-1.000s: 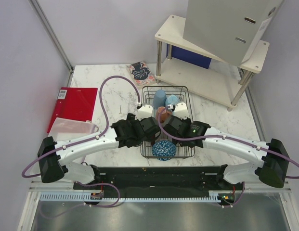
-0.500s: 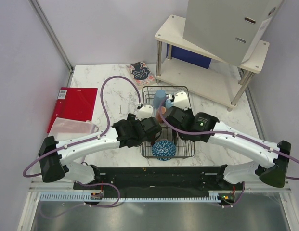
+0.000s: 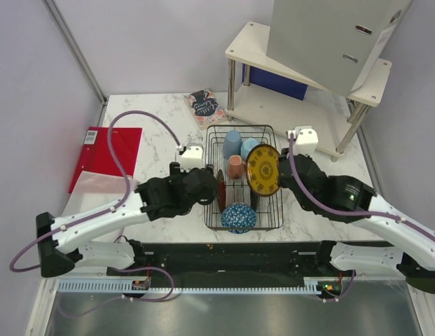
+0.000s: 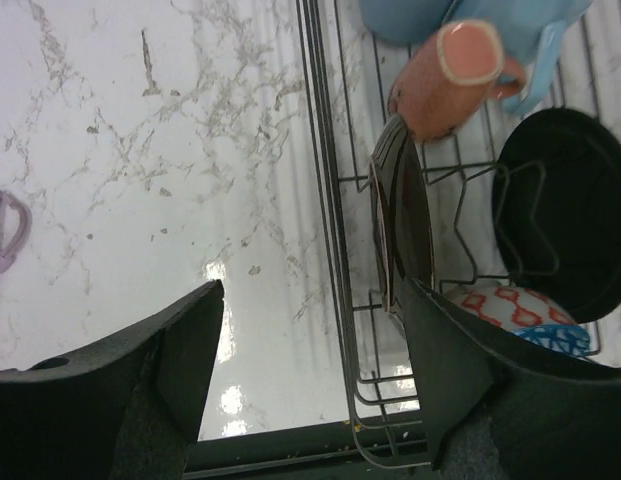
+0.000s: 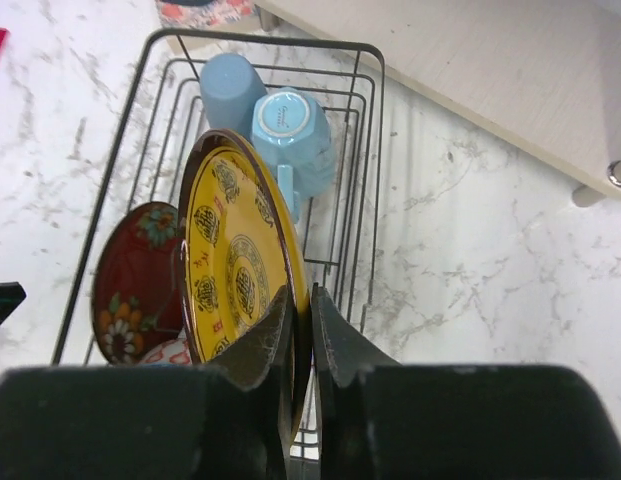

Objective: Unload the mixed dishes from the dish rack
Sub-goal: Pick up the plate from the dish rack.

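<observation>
"Top external view: how much room is there round the dish rack [image 3: 270,210]?"

"Bare marble table [image 3: 157,157] runs along its left side as far as the red folder [image 3: 105,150], and more bare marble lies on its right. The white shelf [image 3: 301,112] stands close behind its far end, and a patterned booklet [image 3: 203,105] lies past the far-left corner."

"And the right gripper [image 5: 300,295]?"

"Clenched on the rim of the yellow plate [image 5: 235,260], which stands on edge over the rack's right half. Whether the plate is clear of the wires, I cannot tell."

"The left gripper [image 4: 310,370]?"

"Spread wide, grasping nothing. It straddles the rack's left wire edge: one finger over marble, the other inside, with the dark red-brown plate [image 4: 402,225] upright between them, close to the inner finger."

"What else is inside?"

"Two light-blue cups [image 5: 230,90] at the far end, the salmon-pink mug [image 4: 450,80] just before them, the patterned bowl [image 3: 238,217] at the near end."
</observation>
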Controlling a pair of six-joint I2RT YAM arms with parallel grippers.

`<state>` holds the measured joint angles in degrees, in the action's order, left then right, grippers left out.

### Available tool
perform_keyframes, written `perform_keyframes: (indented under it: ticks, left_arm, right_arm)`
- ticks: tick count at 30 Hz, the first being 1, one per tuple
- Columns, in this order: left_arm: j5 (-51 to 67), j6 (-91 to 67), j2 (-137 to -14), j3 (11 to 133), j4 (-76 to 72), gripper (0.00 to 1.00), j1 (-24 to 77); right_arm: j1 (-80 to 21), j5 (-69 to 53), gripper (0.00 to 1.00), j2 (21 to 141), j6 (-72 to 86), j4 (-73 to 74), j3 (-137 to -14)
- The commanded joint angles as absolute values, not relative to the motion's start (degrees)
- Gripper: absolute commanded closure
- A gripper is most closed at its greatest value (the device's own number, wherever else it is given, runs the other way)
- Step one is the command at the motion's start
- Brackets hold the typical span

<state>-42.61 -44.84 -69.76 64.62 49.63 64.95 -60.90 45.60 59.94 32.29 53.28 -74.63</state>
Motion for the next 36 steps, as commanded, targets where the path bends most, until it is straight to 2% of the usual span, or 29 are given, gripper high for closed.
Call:
perform_keyframes:
  ticks: [1,3,7,12,18,21,22,30,33,34,36]
  left_arm:
    - [-45.71,-47.91,-58.14,60.74,39.57,0.19,64.95]
    - [-43.61,-42.93,-53.55,56.01,28.21,0.16,64.95]
    - [-30.8,-34.81,-42.38,46.34,9.69,0.03,64.51]
    - [-22.86,-31.12,-45.17,48.51,8.78,0.01,64.07]
    - [-19.95,-31.03,-45.18,48.25,7.03,0.01,63.98]
    - [-20.13,-31.03,-44.56,47.55,7.03,0.12,63.63]
    - [-20.39,-31.11,-44.39,47.2,7.03,0.18,63.46]
    - [-21.01,-32.52,-41.49,44.74,7.12,0.36,62.4]
    - [-18.38,-32.52,-41.05,43.6,5.02,0.5,61.88]
    - [-17.24,-32.52,-40.87,43.07,3.7,0.59,61.79]
    - [-16.26,-32.69,-40.26,42.54,2.55,0.71,61.61]
  right_arm:
    - [-60.82,43.34,1.0,53.27,36.12,42.73,-68.75]
    - [-60.65,41.32,1.0,50.72,36.74,38.07,-66.89]
    - [-60.03,32.1,1.0,49.57,36.74,30.16,-63.02]
    - [-58.54,20.07,1.0,50.27,38.4,19.7,-60.03]
    - [-57.48,13.9,1.0,51.15,39.11,13.37,-58.19]
    - [-57.39,13.27,1.0,50.28,39.37,11.52,-57.31]
    - [-57.31,13.18,1.0,50.19,39.37,11.17,-57.04]
    - [-56.78,12.49,1.0,47.2,39.38,11.16,-55.46]
    - [-56.6,10.37,1.0,47.64,39.55,10.9,-55.46]
    - [-56.51,10.2,1.0,47.81,39.64,10.64,-55.37]
    - [-56.6,10.11,1.0,47.37,39.64,10.46,-54.93]
